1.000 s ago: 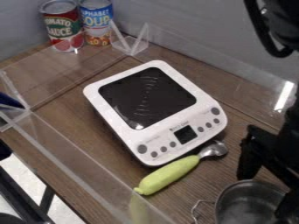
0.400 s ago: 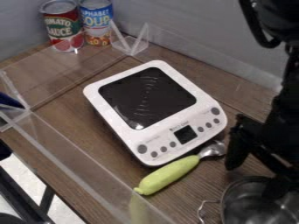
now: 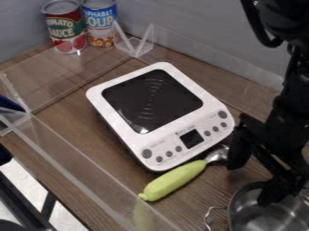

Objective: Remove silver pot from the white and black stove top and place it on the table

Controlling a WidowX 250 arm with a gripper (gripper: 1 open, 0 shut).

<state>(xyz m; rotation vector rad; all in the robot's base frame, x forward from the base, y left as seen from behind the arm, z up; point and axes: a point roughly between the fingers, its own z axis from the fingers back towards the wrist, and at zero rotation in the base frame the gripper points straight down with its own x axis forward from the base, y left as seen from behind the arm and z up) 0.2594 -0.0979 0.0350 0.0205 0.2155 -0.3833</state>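
Note:
The white and black stove top (image 3: 160,110) lies flat in the middle of the brown table (image 3: 67,77), and nothing stands on it. The silver pot (image 3: 256,215) sits on the table at the bottom right corner, cut off by the frame edge and partly hidden by the arm. My black gripper (image 3: 261,173) hangs pointing down just above the pot's far rim, beside the stove's front right corner. Its jaws stand wide open with nothing between them. One fingertip (image 3: 238,155) shows clearly; I cannot tell whether the other touches the pot.
A metal scoop with a yellow-green handle lies in front of the stove. Two cans (image 3: 81,24) stand at the back left. Clear acrylic walls (image 3: 72,171) run along the table's edges.
The gripper has shifted left in the picture, toward the stove's front right corner, and rolled slightly. The pot, stove and scoop have stayed where they were.

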